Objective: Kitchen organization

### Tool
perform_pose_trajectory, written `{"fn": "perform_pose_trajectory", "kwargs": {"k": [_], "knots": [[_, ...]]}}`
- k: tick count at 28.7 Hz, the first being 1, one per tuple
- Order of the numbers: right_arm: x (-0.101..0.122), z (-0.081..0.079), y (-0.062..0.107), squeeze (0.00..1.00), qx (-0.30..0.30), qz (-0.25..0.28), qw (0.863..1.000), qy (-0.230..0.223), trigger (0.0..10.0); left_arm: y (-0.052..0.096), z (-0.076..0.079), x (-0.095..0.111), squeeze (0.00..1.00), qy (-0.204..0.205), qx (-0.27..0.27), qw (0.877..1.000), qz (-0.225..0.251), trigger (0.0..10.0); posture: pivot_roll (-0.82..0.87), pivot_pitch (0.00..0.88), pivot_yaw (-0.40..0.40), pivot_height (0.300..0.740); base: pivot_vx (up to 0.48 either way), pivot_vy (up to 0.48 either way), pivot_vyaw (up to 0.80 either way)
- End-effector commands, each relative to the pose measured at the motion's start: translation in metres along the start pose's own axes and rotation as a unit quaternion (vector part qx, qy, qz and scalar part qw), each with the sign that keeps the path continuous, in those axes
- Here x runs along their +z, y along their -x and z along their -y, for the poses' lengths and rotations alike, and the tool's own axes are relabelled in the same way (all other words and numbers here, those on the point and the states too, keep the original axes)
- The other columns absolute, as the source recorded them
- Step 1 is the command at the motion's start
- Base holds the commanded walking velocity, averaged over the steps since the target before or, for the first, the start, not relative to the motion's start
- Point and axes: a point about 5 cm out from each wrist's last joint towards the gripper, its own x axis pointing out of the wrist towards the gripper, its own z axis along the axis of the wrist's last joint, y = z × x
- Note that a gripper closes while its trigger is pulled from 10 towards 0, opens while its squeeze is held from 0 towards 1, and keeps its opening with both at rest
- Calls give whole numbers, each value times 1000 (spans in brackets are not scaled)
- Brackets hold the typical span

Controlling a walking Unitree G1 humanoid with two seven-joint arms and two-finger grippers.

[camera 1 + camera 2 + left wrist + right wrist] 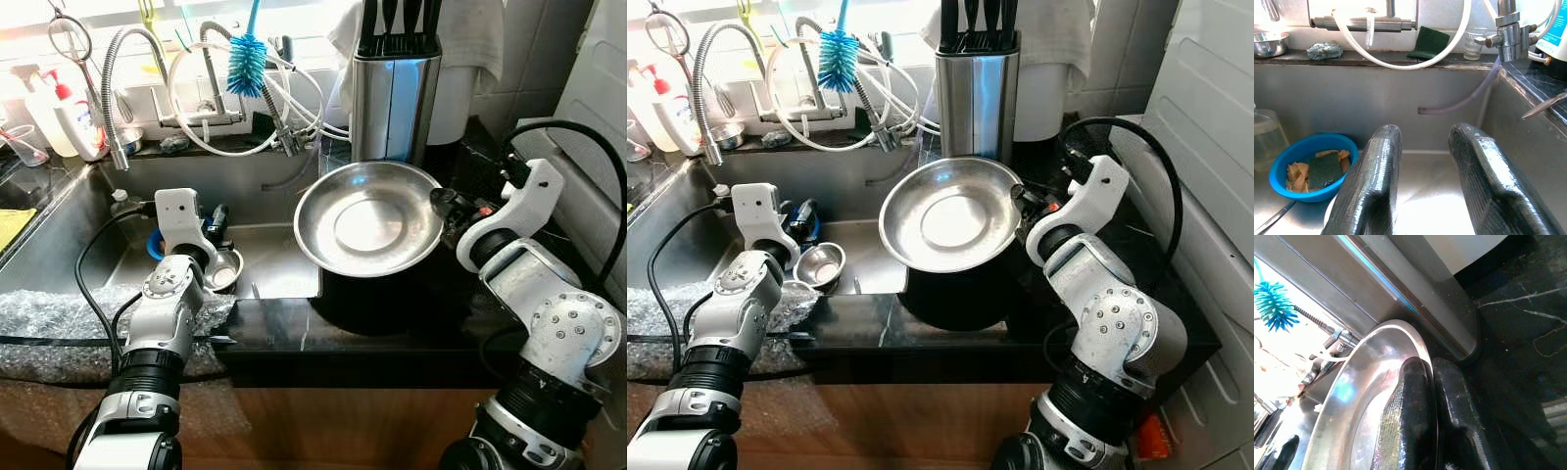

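Left eye view: right end effector (443, 204) was reached in from 3 o'clock, forearm bent up over the black bench (411, 323), fingers pinching the rim of the steel bowl (369, 217). Bowl sat tilted at frame centre, partly over the sink (59, 245) edge, just in front of the steel knife block (394, 93) at 12 o'clock. Left end effector (217, 225) was lowered into the sink at 9 o'clock, above a small steel cup (224, 270).

Right eye view: same layout; blue bottle brush (837, 54) stood at 11 o'clock by the faucet (710, 69). Bubble wrap (656, 323) lay on the sink's near edge at 8 o'clock.

Left wrist view: fingers (1376, 186) spread apart, gripping nothing. Blue bowl (1288, 171) with a green sponge (1324, 170) rested on the sink floor beyond them.

Right wrist view: fingers (1410, 421) pressed on the bowl rim, one inside, one outside; knife block close behind.
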Motion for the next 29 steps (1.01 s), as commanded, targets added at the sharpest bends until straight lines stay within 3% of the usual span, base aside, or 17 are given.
{"fn": "perform_pose_trajectory", "kwargs": {"k": [1,8,13,17,26,28,29], "knots": [[-18,-46,-9,0,86,-18,995,-39,10000,-4,2,16,0,3,-5,1000,23,10000,-86,0,82,740,0,0,0],[-20,-44,-14,0,84,-18,996,4,10000,-3,2,17,0,37,-10,999,26,10000,-84,0,79,740,0,0,0],[-27,-54,-20,0,106,-29,994,16,10000,-3,1,20,0,34,-11,999,29,10000,-76,0,77,740,0,0,0],[-22,-59,-25,0,112,1,992,54,10000,-3,-2,24,0,38,-12,999,37,10000,-72,0,76,740,0,0,0],[-11,-62,-37,0,117,70,982,128,10000,-3,-33,44,0,146,6,987,64,10000,-63,0,86,740,0,0,0],[-12,-61,-39,0,119,78,980,138,10000,-2,-33,47,1000,160,-21,985,65,10000,-58,0,85,740,0,0,0],[-12,-61,-40,0,117,84,979,143,10000,0,-32,48,1000,160,-37,984,63,10000,-56,0,86,740,0,0,0]]}}
